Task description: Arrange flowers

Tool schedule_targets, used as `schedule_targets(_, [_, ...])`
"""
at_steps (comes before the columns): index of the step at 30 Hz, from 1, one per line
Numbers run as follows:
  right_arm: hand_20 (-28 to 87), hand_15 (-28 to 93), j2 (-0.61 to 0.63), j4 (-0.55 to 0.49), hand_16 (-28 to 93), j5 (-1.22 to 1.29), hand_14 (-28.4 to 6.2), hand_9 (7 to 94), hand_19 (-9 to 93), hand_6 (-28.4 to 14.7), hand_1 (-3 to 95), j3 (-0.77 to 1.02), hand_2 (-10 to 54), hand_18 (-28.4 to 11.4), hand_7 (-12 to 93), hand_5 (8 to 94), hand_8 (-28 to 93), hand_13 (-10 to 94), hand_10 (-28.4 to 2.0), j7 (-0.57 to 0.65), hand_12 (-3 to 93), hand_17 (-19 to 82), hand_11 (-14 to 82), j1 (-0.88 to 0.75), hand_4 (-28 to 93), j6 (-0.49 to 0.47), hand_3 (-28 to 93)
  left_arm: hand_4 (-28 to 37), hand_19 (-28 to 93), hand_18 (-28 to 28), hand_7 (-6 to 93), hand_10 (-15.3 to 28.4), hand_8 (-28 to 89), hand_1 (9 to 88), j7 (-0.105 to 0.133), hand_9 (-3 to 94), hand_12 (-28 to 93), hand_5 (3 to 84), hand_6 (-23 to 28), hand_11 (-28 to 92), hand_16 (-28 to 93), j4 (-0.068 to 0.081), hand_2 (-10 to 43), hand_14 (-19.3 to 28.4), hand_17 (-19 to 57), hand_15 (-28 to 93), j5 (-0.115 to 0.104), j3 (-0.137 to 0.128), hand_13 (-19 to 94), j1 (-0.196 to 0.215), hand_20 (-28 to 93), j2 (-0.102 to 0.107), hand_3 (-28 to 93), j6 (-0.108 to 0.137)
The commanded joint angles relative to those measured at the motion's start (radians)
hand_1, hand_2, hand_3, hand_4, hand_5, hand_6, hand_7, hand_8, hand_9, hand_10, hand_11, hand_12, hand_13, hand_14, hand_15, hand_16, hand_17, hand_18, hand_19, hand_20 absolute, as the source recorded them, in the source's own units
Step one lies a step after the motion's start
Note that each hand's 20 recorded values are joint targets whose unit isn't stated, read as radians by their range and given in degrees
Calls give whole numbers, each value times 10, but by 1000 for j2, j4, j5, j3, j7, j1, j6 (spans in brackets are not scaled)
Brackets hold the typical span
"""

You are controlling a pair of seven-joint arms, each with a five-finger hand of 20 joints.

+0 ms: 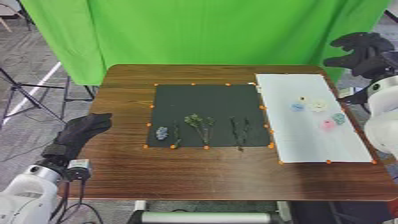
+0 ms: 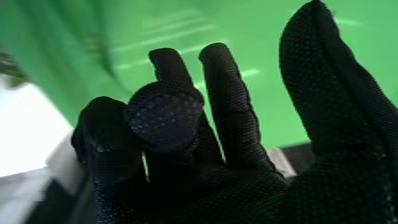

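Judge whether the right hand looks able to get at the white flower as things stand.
Probably yes: the right hand is empty beside the table's far right corner, near the white sheet, and nothing covers the white flower, though a pale blue flower lies close by.

Right hand (image 1: 366, 52): black textured glove, fingers relaxed, pointing toward twelve o'clock. Green curtain (image 2: 249, 25): beyond the hand, at twelve o'clock. Bright white surface (image 2: 28, 127): nine o'clock, unidentified.

Bright green curtain (image 1: 213, 35); brown, wood-grained table (image 1: 213, 175); charcoal mat (image 1: 182, 100); white sheet (image 1: 311, 147) (one flower (image 1: 329, 125) is pink).
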Motion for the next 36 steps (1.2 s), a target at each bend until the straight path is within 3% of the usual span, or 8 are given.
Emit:
schedule_targets(1, [598, 706, -63, 67, 306, -3, -52, 553, 932, 13, 366, -14, -95, -156, 121, 526, -47, 780, -154, 58, 246, 538, 90, -246, -149, -31, 657, -236, 117, 111, 108, 166, -51, 248, -13, 401, 105, 434, 66, 162, -14, -8, 34, 185, 2, 145, 7, -2, 300, 18, 112, -22, 576, -21])
schedule_targets(14, [631, 728, -87, 120, 303, 15, -51, 585, 932, 16, 378, -6, -95, -164, 141, 547, -53, 787, -151, 85, 266, 552, 159, -277, -144, -90, 655, -238, 116, 111, 112, 167, -52, 246, -19, 403, 106, 438, 59, 163, -15, -13, 37, 185, 3, 144, 7, -4, 301, 26, 111, -36, 576, -31])
schedule_targets(23, [632, 728, -93, 85, 303, 50, -51, 582, 932, 17, 386, 16, -95, -164, 142, 549, -54, 785, -150, 51, 262, 551, 156, -285, -142, -68, 655, -240, 116, 111, 112, 166, -53, 246, -17, 403, 106, 438, 58, 163, -14, -19, 38, 185, 3, 144, 7, -6, 300, 33, 111, -40, 575, -33])
schedule_targets(36, [630, 726, -83, -7, 304, 8, -52, 574, 932, 16, 375, 135, -95, -165, 141, 548, -54, 782, -153, 31, 260, 548, 142, -382, -139, -66, 656, -240, 117, 112, 110, 167, -52, 244, -29, 403, 106, 438, 58, 162, -14, -12, 38, 185, 2, 143, 10, -1, 301, 17, 112, -37, 577, -57])
